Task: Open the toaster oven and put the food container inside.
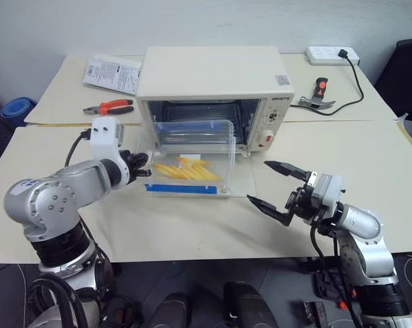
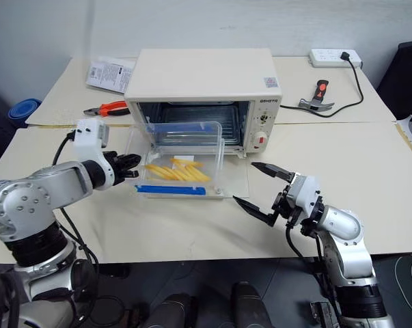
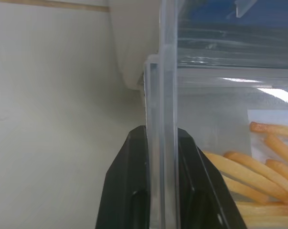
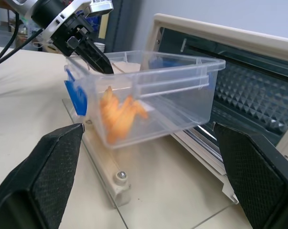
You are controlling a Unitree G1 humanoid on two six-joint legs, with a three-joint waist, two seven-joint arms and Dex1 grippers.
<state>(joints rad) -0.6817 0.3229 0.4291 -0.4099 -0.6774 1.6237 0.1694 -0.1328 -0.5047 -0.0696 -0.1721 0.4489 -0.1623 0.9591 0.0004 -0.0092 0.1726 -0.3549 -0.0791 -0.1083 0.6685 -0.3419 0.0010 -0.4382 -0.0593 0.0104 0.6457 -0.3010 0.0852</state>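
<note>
Clear plastic food container sits on the toaster oven's open door, our left gripper pinches its wall, our right gripper waits wide open, and a hard push could tip it.

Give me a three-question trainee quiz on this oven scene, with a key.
1. True or false: the toaster oven door is down.
2. Which gripper has its fingers on either side of the food container wall? A) left gripper B) right gripper
3. Fill in: the container sits on the oven's open ____.

Key: 1 true. 2 A; the right one stands open, apart from the container. 3 door.
</note>
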